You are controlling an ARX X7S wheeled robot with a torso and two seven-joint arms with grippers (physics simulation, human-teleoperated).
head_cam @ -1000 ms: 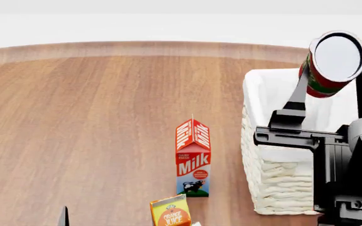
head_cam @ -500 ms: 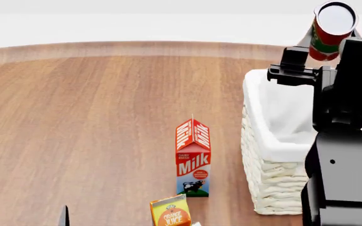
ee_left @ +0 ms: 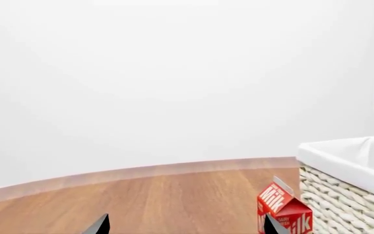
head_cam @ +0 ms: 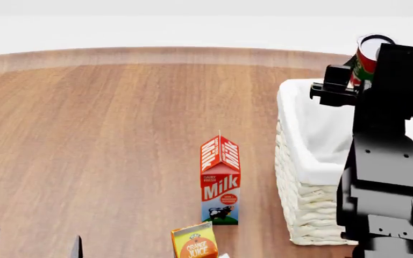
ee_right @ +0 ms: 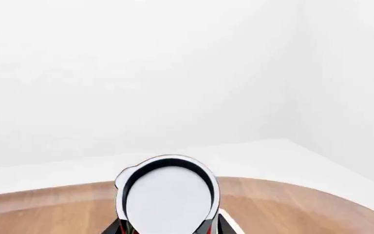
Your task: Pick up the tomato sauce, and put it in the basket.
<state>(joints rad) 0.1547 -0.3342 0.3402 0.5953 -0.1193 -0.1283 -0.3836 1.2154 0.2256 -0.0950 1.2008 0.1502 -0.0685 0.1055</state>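
Note:
The tomato sauce can (head_cam: 363,56), red and green with a pale silver top, is held in my right gripper (head_cam: 368,70) above the far part of the basket (head_cam: 300,126). The black arm hides much of the can in the head view. In the right wrist view the can's silver top (ee_right: 169,197) fills the space between the shut fingers (ee_right: 118,228). The cream wicker basket with its white lining stands at the table's right and also shows in the left wrist view (ee_left: 343,168). My left gripper (head_cam: 33,248) is open and empty, low at the front left.
A red milk carton (head_cam: 220,180) stands just left of the basket, with an orange juice carton (head_cam: 194,242) in front of it. The milk carton also shows in the left wrist view (ee_left: 284,212). The round wooden table (head_cam: 106,134) stretches left and back.
My right arm has carried the can away from the camera, first up and then a little down over the basket's far part. The left arm has barely moved.

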